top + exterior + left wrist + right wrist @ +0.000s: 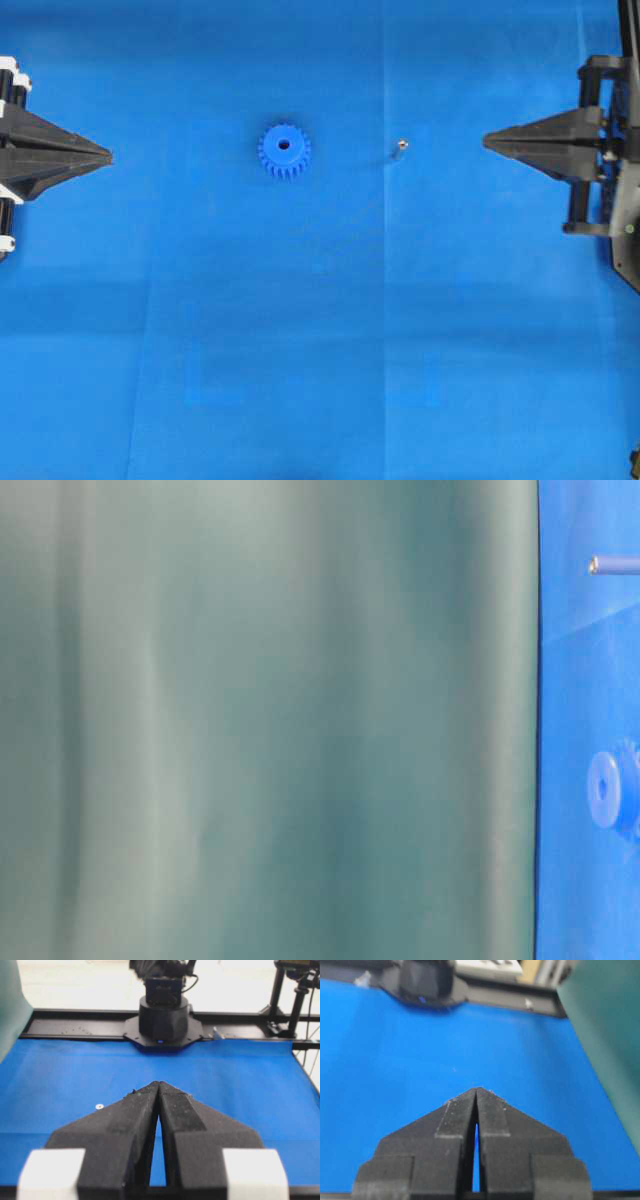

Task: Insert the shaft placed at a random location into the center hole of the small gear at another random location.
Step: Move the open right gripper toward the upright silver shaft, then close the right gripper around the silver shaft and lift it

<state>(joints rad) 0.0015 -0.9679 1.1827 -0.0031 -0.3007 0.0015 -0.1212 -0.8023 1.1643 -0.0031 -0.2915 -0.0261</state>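
Blue cloth (320,350): covers the table
Small gear (284,151): flat, left of middle, center hole (284,145) up
Shaft (401,144): apparently upright, apart to the gear's right
Left gripper (108,156): jaws pressed together, empty
Right gripper (487,141): jaws together, empty
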